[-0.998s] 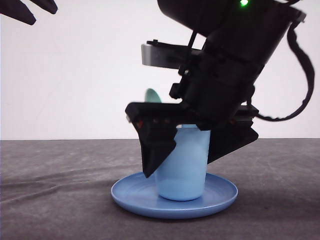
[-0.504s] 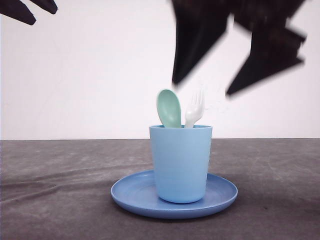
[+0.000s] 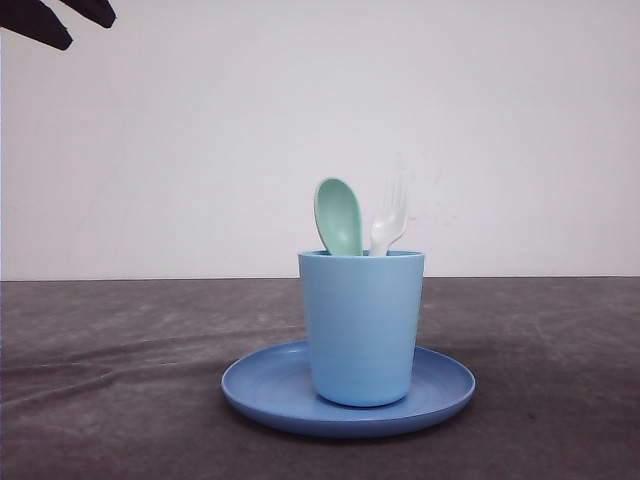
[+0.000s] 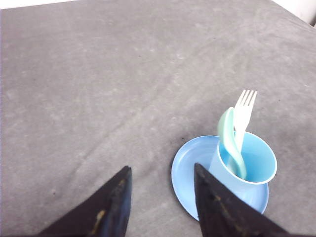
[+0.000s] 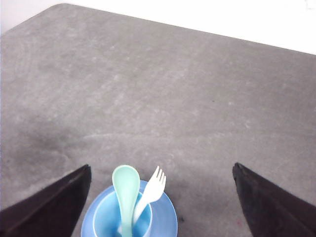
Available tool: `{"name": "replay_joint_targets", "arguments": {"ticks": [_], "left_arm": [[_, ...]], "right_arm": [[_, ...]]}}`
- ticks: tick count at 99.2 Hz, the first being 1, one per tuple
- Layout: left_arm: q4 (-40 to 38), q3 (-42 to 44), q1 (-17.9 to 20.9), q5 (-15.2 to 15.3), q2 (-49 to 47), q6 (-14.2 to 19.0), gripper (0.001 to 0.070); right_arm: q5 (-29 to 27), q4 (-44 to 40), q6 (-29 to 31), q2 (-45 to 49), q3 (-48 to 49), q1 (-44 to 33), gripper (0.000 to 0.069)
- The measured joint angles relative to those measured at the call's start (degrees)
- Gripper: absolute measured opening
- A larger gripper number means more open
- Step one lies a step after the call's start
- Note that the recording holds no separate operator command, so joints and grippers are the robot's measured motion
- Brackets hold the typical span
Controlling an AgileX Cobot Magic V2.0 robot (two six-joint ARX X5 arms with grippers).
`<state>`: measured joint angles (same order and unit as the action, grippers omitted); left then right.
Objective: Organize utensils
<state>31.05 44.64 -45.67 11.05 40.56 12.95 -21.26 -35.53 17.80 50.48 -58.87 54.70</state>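
spoon [image 3: 338, 215] and fork [image 3: 388, 220] stand in cup [image 3: 361, 325], fork at 3 o'clock of spoon | left gripper [image 4: 159, 207] and right gripper [image 5: 160, 207] wide apart, holding nothing | risk: a bump could tip the cup off the plate [image 3: 260, 385]

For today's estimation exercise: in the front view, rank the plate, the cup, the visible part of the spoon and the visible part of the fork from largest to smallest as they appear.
1. Plate, the widest.
2. Cup.
3. Spoon, its bowl above the rim.
4. Fork, its tines slimmer than the spoon's bowl.

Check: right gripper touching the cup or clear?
Apart. Right wrist view: the right gripper is wide open above the cup, with grey table visible between each finger and the cup.
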Motion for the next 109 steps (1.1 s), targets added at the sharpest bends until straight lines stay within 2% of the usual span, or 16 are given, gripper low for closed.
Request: {"name": "replay_joint_targets", "arguments": {"ticks": [12,17,23,32,36,41,55,109], "left_arm": [[0.0,0.0,0.0,-0.1,0.0,0.0,0.0229],[0.0,0.0,0.0,-0.3,0.0,0.0,0.0229],[0.0,0.0,0.0,-0.4,0.0,0.0,0.0205],[0.0,0.0,0.0,-0.5,0.0,0.1,0.0071],[0.0,0.0,0.0,-0.5,0.0,0.1,0.0046],[0.0,0.0,0.0,-0.5,0.0,0.1,0.0031],[0.0,0.0,0.0,-0.5,0.0,0.1,0.0024],[0.1,0.0,0.0,-0.5,0.0,0.1,0.0024]], "right_arm": [[0.0,-1.1,0.0,0.4,0.0,0.0,0.0576],[0.0,-1.1,0.0,0.4,0.0,0.0,0.0539],[0.0,-1.1,0.0,0.4,0.0,0.0,0.04],[0.0,-1.1,-0.1,0.4,0.0,0.0,0.0142],[0.0,-1.1,-0.2,0.4,0.0,0.0,0.0078],[0.0,-1.1,-0.2,0.4,0.0,0.0,0.0037],[0.0,-0.8,-0.4,0.4,0.0,0.0,0.0006],[0.0,-0.6,-0.4,0.4,0.0,0.0,0.0004]]}}
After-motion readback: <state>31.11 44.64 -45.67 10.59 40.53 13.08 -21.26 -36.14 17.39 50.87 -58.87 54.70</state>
